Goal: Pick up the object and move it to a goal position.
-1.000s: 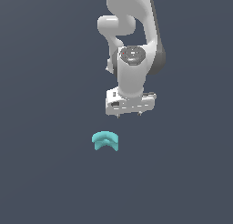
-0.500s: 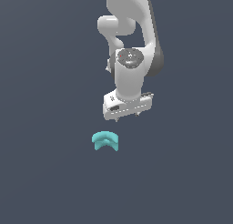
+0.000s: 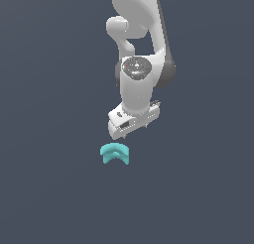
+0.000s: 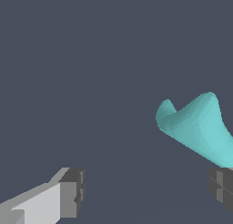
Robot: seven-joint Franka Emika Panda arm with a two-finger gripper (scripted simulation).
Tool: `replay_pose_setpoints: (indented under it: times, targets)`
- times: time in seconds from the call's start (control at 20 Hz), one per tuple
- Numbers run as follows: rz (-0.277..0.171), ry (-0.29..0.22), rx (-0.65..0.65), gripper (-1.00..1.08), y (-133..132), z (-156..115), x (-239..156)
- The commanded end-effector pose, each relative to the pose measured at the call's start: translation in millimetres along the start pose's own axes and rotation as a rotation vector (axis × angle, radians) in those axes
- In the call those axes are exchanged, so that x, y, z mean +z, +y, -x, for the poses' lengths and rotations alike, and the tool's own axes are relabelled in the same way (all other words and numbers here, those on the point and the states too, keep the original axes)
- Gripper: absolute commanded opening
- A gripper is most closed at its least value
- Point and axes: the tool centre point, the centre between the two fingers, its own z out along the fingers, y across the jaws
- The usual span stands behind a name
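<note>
The object, a small teal arch-shaped block (image 3: 115, 153), lies on the dark grey floor. My white gripper (image 3: 130, 134) hangs from the arm just above it and slightly toward the exterior view's right. In the wrist view the block (image 4: 198, 127) shows close up beside one fingertip (image 4: 222, 187), and the other fingertip (image 4: 73, 192) is far from it. The jaws stand wide apart and hold nothing. The gripper (image 4: 146, 190) is open, apart from the block.
The white arm (image 3: 141, 54) rises behind the gripper to the top of the exterior view. A plain dark grey surface (image 3: 49, 188) lies all around.
The gripper has come down and moved toward the block, slightly to the exterior view's left. The block has not moved.
</note>
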Motion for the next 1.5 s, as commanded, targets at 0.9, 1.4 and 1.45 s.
replay_pose_setpoints:
  times: [0.9, 1.4, 1.45]
  targets:
    - [0.018, -0.007, -0.519, 1.0, 48.2, -8.6, 5.6]
    - [0.026, -0.012, -0.767, 1.0, 73.3, -10.2, 8.1]
    - [0.027, -0.013, -0.792, 1.0, 75.9, -10.3, 8.4]
